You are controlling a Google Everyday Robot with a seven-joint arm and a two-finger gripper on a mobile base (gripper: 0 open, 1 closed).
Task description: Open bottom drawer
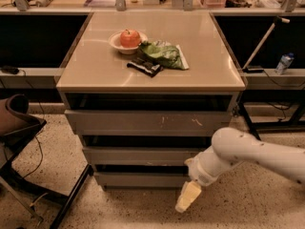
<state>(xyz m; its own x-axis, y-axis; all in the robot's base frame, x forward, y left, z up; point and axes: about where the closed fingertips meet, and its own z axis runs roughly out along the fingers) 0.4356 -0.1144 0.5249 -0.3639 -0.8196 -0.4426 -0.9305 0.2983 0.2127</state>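
The cabinet has three grey drawer fronts. The bottom drawer is the narrowest and lowest, plain and handleless, and it sits closed, flush under the middle drawer. The top drawer front carries white scratch marks. My gripper hangs at the end of the white arm, just in front of the bottom drawer's right end and slightly below it, close to the floor. Its pale yellow tip points down and left.
On the cabinet top lie a bowl with an apple, a green chip bag and a dark snack packet. A chair with dark legs stands at the left. A water bottle stands at the right.
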